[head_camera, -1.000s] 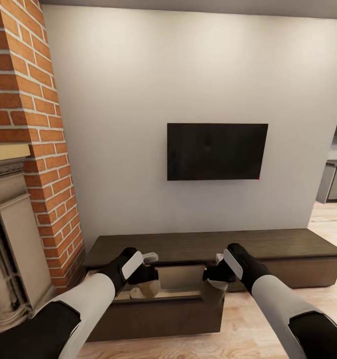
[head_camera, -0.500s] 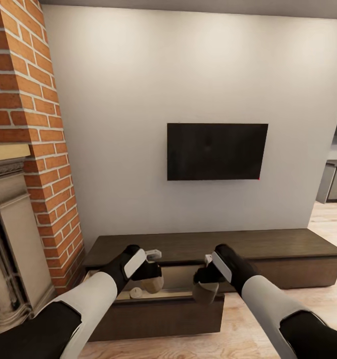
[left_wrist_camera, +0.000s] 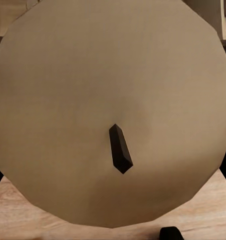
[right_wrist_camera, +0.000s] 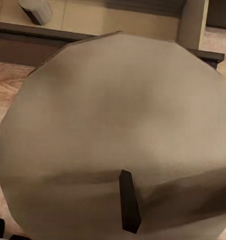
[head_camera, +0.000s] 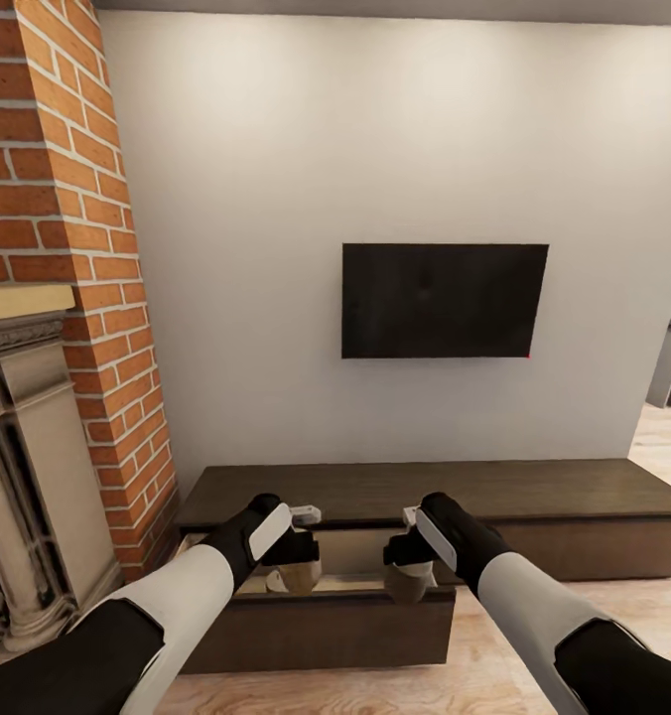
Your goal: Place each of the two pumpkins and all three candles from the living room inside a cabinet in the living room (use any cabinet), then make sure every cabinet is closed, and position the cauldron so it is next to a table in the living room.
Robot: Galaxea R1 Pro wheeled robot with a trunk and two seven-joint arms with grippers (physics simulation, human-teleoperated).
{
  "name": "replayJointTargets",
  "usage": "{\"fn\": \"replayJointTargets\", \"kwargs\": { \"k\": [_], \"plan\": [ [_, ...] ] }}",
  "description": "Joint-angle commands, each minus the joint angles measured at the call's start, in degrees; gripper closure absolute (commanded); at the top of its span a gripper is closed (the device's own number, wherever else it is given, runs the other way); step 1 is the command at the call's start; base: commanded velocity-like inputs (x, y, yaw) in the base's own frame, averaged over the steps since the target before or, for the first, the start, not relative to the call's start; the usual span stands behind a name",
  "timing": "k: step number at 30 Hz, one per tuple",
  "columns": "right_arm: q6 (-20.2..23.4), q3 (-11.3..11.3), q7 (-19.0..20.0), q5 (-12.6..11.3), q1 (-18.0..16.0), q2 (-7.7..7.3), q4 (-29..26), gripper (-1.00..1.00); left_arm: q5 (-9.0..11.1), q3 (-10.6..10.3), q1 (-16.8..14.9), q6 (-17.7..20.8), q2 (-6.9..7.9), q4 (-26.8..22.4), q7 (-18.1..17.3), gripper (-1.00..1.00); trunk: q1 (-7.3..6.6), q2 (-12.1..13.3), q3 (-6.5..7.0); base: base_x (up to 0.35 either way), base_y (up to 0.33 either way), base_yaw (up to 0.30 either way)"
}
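In front of the open drawer of the cabinet [head_camera: 425, 492], a candle in each claw.

The left gripper [head_camera: 294, 556] is closed on the left candle [head_camera: 300, 574], the right gripper [head_camera: 407, 561] on the right candle [head_camera: 411, 582]. Both hang short of the beige drawer inside, so they can't drop straight in yet. Each stubby cylinder seems to hang with its long axis roughly vertical, its wick end facing the wrist camera. A third candle [right_wrist_camera: 35, 10] already lies in the drawer.
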Motion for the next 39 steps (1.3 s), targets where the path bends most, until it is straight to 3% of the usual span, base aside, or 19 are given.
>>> {"fn": "replayJointTargets", "kwargs": {
  "k": [1, 9, 15, 20, 23, 39],
  "plan": [
    [0.1, 0.4, -0.4, -0.5, -0.1, -0.04, 0.0, 1.0, 0.6, -0.2, -0.1, 0.1, 0.0, 0.0, 0.4, 1.0, 0.01, 0.0, -0.08, 0.094, -0.074, 0.019],
    [-0.1, 0.3, -0.3, -0.8, 0.0, 0.88, 0.1, 1.0, 0.6, -0.4, -0.1, 0.4, 0.0, 0.0, 0.0, 1.0, 0.01, 0.0, -0.09, 0.201, -0.148, 0.004],
    [-0.8, 0.3, -0.3, -0.8, 0.0, 0.98, 0.1, 1.0, 0.6, -0.4, -0.1, 0.3, 0.0, 0.0, -2.5, 1.0, 0.01, 0.0, -0.09, 0.034, -0.018, 0.0],
    [-7.7, 0.4, -0.3, -0.6, 0.0, 0.98, 1.3, 1.0, 0.6, -0.4, -0.1, 0.4, 0.0, 0.0, -3.0, 1.0, 0.01, 0.0, -0.09, 0.24, -0.021, 0.0],
    [-8.7, 0.4, -0.3, -0.6, 0.0, 0.98, 1.9, 1.0, 0.6, -0.4, -0.1, 0.4, 0.0, 0.0, -3.0, 1.0, 0.01, 0.0, -0.09, 0.322, -0.096, 0.0],
    [-9.0, 0.4, -0.2, -0.7, 0.0, 1.61, 2.2, 1.0, 0.6, -0.4, -0.1, 0.2, 0.0, 0.0, -3.0, 1.0, 0.01, 0.0, -0.16, 0.183, -0.058, 0.015]
  ]
}}
